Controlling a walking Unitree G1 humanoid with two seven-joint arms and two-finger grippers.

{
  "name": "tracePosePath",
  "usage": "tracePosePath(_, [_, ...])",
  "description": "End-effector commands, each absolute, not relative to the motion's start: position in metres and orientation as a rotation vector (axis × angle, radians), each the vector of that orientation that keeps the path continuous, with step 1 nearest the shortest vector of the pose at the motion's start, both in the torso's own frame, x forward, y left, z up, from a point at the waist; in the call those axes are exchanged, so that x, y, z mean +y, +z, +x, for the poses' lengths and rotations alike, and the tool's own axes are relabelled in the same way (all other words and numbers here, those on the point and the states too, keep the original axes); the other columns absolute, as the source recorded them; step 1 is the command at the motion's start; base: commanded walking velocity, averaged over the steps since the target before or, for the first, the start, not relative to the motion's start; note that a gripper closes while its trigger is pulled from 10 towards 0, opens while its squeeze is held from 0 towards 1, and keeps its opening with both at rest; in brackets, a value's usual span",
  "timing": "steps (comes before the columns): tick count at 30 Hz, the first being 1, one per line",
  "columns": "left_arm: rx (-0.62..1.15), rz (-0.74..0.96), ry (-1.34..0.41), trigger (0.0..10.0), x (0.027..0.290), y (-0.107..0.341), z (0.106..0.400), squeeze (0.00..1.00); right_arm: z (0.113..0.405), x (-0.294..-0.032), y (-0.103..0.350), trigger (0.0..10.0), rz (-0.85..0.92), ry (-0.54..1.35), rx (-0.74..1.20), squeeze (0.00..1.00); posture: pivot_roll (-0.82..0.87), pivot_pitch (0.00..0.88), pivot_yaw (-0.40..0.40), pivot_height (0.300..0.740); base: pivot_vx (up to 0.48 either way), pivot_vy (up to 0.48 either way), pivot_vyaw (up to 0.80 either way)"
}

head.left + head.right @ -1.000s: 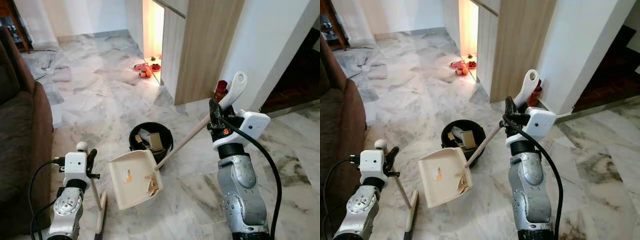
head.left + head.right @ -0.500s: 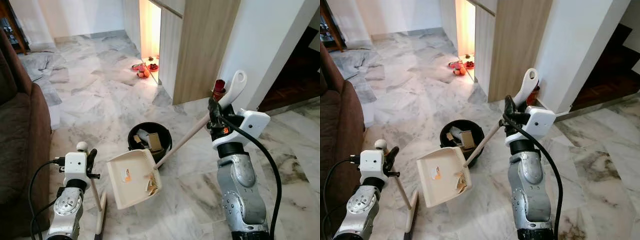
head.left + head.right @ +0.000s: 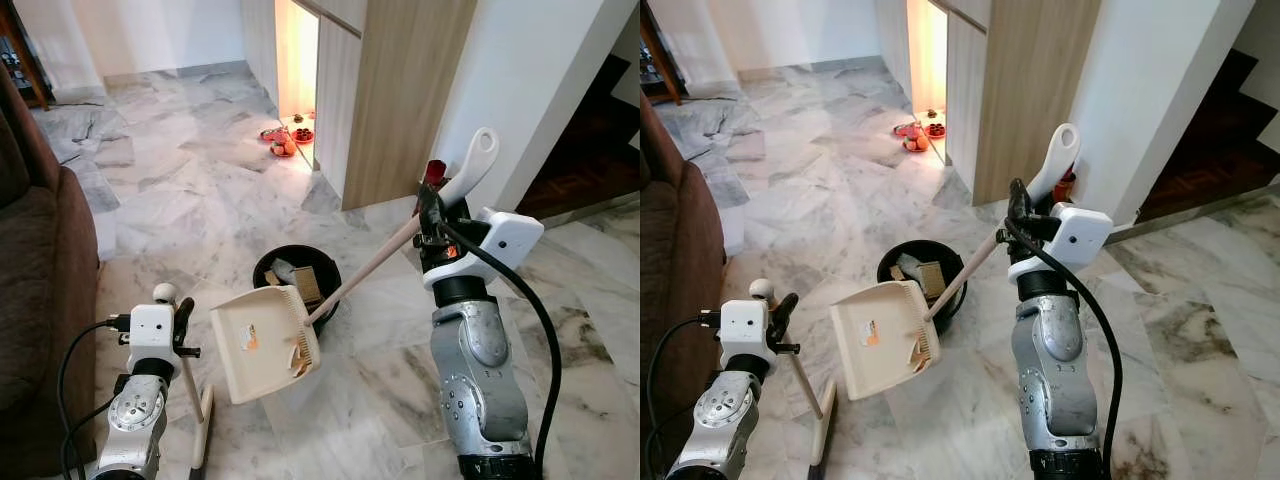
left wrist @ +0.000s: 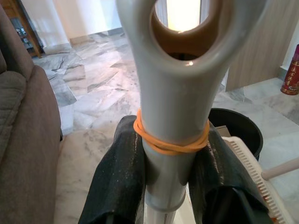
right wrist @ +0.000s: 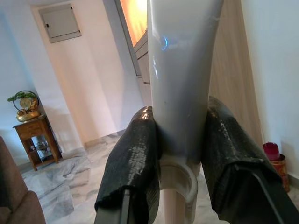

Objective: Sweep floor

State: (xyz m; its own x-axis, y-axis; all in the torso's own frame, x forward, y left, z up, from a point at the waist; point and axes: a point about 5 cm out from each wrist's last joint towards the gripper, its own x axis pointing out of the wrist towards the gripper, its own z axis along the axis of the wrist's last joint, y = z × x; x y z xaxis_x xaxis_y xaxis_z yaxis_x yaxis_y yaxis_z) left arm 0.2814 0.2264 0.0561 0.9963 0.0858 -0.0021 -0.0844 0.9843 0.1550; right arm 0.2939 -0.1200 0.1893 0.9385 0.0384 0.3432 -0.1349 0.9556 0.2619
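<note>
broom (image 3: 198,420) head cut off below left gripper (image 3: 182,318), bristles unseen

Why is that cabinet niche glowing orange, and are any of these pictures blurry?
Left eye view: warm light spills from the cabinet niche, overexposed; the rest is sharp. Left wrist view: the broom handle looms close and slightly soft. Right wrist view: glare on the dustpan handle.
</note>
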Motion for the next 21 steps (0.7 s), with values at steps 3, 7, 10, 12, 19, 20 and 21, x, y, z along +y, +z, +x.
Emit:
tracePosePath(3, [-0.032,0.16,0.098,10.0,0.2271,0.0633,0.2847,0.0,0.2917,-0.119,0.2095,10.0,0.308,0.1,-0.442,0.0,0.01,0.0,-0.037,0.74,0.285,0.0,0.0])
tracePosePath(7, [-0.033,0.161,0.104,10.0,0.2278,0.0634,0.2844,0.0,0.2919,-0.1196,0.2094,10.0,0.31,0.099,-0.441,0.0,0.01,0.0,-0.037,0.74,0.29,0.0,0.0])
tracePosePath(10, [-0.035,0.162,0.107,10.0,0.2279,0.0636,0.2843,0.0,0.2918,-0.1198,0.2093,10.0,0.311,0.098,-0.44,0.0,0.02,0.0,-0.038,0.74,0.29,0.0,0.0])
tracePosePath(12, [-0.036,0.162,0.107,10.0,0.228,0.0637,0.2842,0.0,0.2918,-0.1198,0.2092,10.0,0.311,0.098,-0.44,0.0,0.02,0.0,-0.038,0.74,0.292,0.0,0.0])
tracePosePath(19, [-0.033,0.164,0.11,10.0,0.2286,0.0633,0.2839,0.0,0.2911,-0.1183,0.2063,10.0,0.31,0.107,-0.428,0.0,0.02,0.0,-0.04,0.74,0.309,0.0,0.13])
tracePosePath(20, [-0.033,0.163,0.11,10.0,0.2285,0.0632,0.284,0.0,0.2911,-0.1183,0.2061,10.0,0.31,0.107,-0.427,0.0,0.02,0.0,-0.041,0.74,0.311,0.0,0.51])
tracePosePath(21, [-0.033,0.164,0.11,10.0,0.2285,0.0632,0.284,0.0,0.2911,-0.1183,0.206,10.0,0.312,0.108,-0.427,0.0,0.02,0.0,-0.041,0.74,0.311,0.0,0.52])
